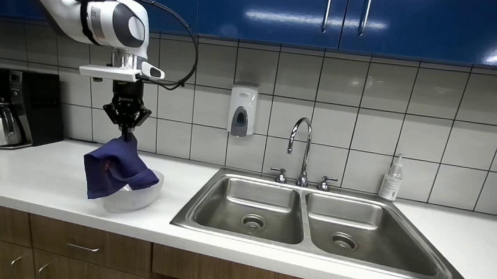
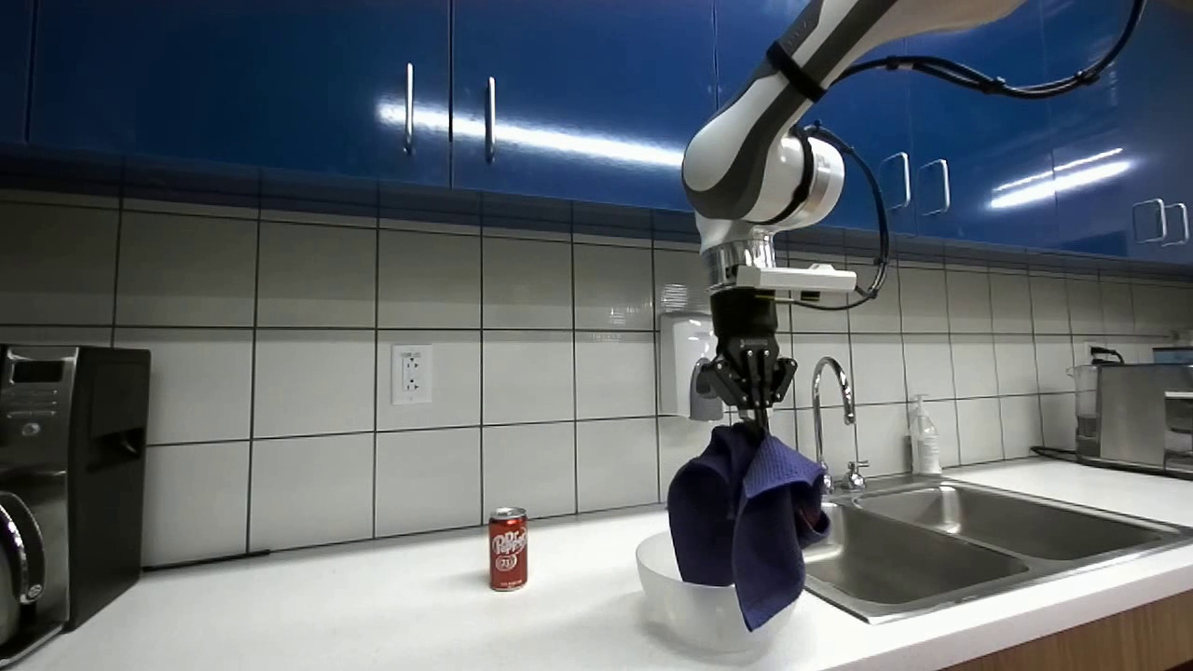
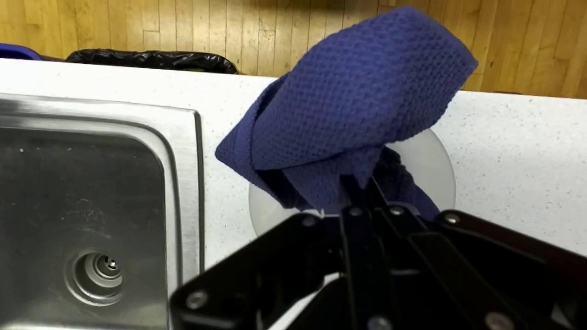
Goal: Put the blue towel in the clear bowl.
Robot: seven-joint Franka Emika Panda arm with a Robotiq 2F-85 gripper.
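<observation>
Wrist view records the white counter (image 3: 518,165) beneath the claw (image 3: 361,182). The steel sink (image 3: 185,206) lies lower than the claw and off to one side.

The blue towel (image 3: 357,96) hangs directly from the claw, bunched at its top. In both exterior views, part of it drops toward the mouth of the bowl (image 2: 694,615) while another fold hangs outside the rim; whether the towel touches the bowl cannot be determined. Placement is judged incomplete.

Handling assessment: the towel appears light, limp and soft, its coarse weave unlikely to slip, with no evident risk of breakage. The gathered top is a sound place of hold, though a pinch nearer the middle would probably leave less trailing. Release should wait until the outer fold is over the opening.

The bowl, translucent rather than fully clear, stands upright below the claw. It looks light and may shift if the towel drags on its rim.

The claw points downward, its fingers (image 3: 352,195) drawn close together, pinching the towel.

Smallest item noted: a red can (image 2: 508,550), upright on the counter, lower than the claw and well to one side of it.
</observation>
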